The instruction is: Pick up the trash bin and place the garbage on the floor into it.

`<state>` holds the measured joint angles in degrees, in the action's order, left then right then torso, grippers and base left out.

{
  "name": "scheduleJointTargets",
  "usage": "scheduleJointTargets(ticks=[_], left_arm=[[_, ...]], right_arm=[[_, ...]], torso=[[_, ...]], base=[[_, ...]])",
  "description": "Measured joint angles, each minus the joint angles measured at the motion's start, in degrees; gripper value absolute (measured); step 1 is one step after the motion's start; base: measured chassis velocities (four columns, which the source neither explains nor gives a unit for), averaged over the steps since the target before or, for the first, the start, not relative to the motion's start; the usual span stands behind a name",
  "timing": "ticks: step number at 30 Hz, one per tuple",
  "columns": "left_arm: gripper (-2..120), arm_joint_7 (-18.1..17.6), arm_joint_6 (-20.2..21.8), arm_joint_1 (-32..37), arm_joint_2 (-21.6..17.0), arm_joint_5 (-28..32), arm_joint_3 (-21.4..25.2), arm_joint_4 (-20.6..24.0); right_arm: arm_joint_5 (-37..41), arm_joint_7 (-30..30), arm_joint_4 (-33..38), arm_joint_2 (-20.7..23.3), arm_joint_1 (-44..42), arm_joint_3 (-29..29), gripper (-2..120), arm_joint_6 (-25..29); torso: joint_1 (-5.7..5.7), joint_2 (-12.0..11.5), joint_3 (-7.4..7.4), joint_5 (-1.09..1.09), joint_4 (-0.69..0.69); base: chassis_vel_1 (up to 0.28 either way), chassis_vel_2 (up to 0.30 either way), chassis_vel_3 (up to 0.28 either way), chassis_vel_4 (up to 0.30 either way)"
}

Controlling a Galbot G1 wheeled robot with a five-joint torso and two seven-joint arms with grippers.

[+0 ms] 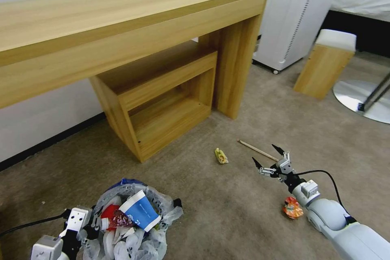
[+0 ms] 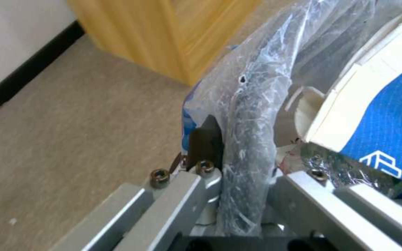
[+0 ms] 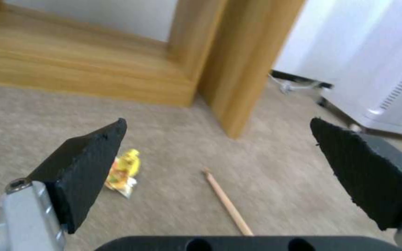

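Observation:
The trash bin (image 1: 134, 227), lined with a crinkly clear bag, is at the lower left and holds a blue-white cup (image 1: 140, 210) and red wrappers. My left gripper (image 1: 87, 222) is shut on its rim. In the left wrist view the left gripper (image 2: 243, 167) clamps the bag-covered dark rim (image 2: 252, 118). My right gripper (image 1: 265, 153) is open, low over the near end of a thin wooden stick (image 1: 256, 149) on the beige carpet. A yellow scrap (image 1: 221, 155) lies left of it, and an orange-red wrapper (image 1: 293, 207) lies beside my right wrist. In the right wrist view the right gripper (image 3: 217, 127) frames the stick (image 3: 226, 202) and the scrap (image 3: 124, 172).
A long wooden desk (image 1: 122, 28) stands ahead with a low open shelf unit (image 1: 162, 89) under it. Its leg (image 1: 235, 69) is just beyond the litter. A white wheeled appliance (image 1: 300, 12), a white-topped wooden stool (image 1: 325, 65) and a round metal base (image 1: 361, 97) stand at the right.

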<state>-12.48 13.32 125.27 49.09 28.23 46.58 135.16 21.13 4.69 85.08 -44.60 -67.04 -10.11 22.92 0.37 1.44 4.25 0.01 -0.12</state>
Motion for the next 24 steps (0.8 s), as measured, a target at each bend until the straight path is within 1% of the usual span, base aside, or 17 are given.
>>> scheduleJointTargets(ticks=[2,6,10,16,21,24], left_arm=[[0,0.0,-0.1,0.0,0.0,0.2,-0.1,-0.1],[0,0.0,-0.1,0.0,0.2,0.0,-0.3,-0.1],[0,0.0,-0.1,0.0,0.2,-0.2,-0.6,-0.1],[0,-0.2,-0.1,0.1,0.4,-0.3,-0.9,-0.2],[0,-0.2,-0.4,0.0,0.5,0.4,-1.1,-0.2],[0,-0.8,-0.6,-0.1,0.3,2.1,-1.7,-0.1]], right_arm=[[0.0,-0.7,0.0,-0.1,-0.4,-0.6,100,-0.3],[0.0,-1.4,0.0,-0.3,-0.8,-1.1,100,-0.7],[-0.1,-1.5,0.0,-0.3,-1.3,-1.4,100,-0.7],[-0.3,-1.7,0.3,-0.4,-1.5,-1.7,100,-0.7],[-0.6,-3.5,0.2,-0.8,-1.7,-2.2,100,-0.7],[-0.4,-6.0,-0.1,-1.1,-1.1,-2.2,100,0.8]], torso=[[0.0,0.0,0.0,-0.01,-0.03],[0.0,0.0,0.0,0.0,-0.02],[0.0,0.0,0.0,0.0,0.01],[0.0,0.0,0.0,0.0,-0.01],[0.0,0.0,0.0,0.0,-0.02],[0.0,0.0,0.0,-0.01,-0.03]], base=[[-0.078,-0.096,-0.082,-0.083],[-0.069,-0.071,-0.068,-0.065],[-0.052,-0.041,-0.051,-0.063],[-0.072,-0.078,-0.079,-0.082],[-0.09,-0.07,-0.086,-0.088],[-0.06,-0.047,-0.058,-0.058]])
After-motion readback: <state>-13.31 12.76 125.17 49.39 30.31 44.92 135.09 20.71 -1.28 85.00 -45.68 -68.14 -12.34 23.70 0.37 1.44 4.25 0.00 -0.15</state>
